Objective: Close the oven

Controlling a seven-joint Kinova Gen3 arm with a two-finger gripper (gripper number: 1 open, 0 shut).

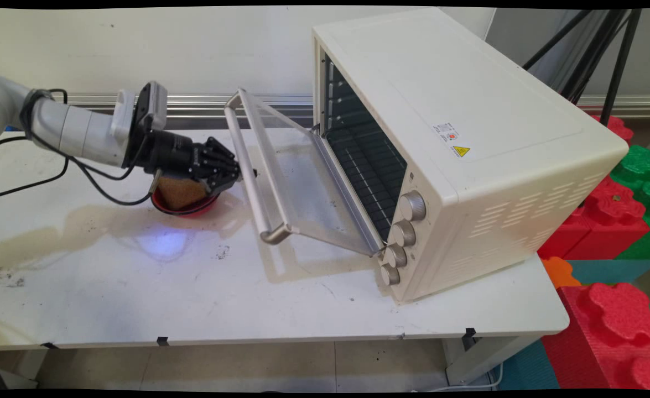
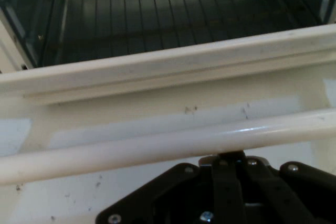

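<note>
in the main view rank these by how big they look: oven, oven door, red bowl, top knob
1. oven
2. oven door, hanging open
3. red bowl, partly hidden under the gripper, so its full size is unsure
4. top knob

One oven (image 1: 468,138) with four knobs (image 1: 412,206) (door (image 1: 297,182) open), one red bowl (image 1: 183,209), one brown block (image 1: 181,193), one bench (image 1: 247,298).

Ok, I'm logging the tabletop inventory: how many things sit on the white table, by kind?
Toaster oven, door open: 1
Red bowl under the end effector: 1
Brown block in the bowl: 1
Total: 3
</note>
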